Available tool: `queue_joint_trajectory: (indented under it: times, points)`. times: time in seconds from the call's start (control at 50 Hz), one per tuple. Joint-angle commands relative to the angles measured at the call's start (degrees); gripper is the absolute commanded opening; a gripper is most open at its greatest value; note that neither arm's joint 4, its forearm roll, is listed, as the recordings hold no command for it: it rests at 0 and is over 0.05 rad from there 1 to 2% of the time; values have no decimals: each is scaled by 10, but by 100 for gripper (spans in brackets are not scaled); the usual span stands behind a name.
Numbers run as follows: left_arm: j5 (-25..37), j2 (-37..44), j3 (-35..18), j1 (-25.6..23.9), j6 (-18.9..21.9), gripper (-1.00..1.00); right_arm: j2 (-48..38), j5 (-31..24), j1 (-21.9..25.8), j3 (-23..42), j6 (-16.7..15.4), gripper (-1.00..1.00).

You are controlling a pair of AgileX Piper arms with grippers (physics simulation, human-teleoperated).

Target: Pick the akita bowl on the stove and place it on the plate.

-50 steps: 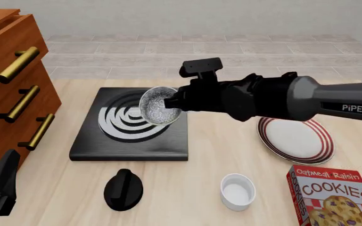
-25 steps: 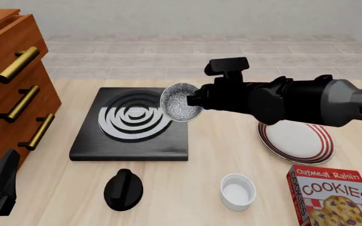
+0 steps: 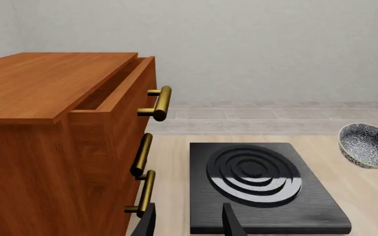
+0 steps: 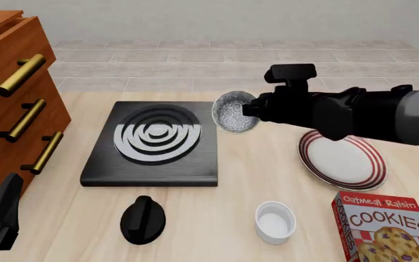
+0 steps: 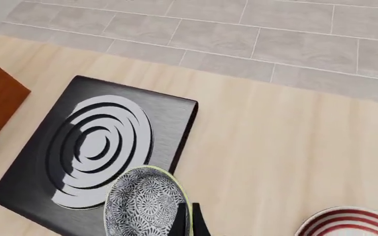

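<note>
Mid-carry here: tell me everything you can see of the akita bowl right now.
The akita bowl is a small round bowl, dark outside with a speckled grey-white patterned glaze inside and a pale rim. It is off the stove, held in the air and tipped steeply on its side, its opening facing toward the stove. The right gripper pinches its rim, fingers closed on the wall. In the front view it hangs just past the stove's right edge, short of the plate. Nothing else touches it, and it looks empty.

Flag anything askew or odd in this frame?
The akita bowl is tipped on its side, inside facing the camera, pinched at its rim by the right end effector, between stove and plate. Nothing spilled; the rest looks normal.
</note>
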State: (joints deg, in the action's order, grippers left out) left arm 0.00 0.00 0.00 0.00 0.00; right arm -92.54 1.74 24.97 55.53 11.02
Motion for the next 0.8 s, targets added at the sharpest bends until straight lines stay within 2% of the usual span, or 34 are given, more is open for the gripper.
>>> queue_joint_trajectory:
  times: [0.02,0.8]
  points:
    - [0,0,0,0,0,100,9,6,-43,-7,-6,-100]
    - [0,0,0,0,0,100,24,69,-167,-78,-9,-100]
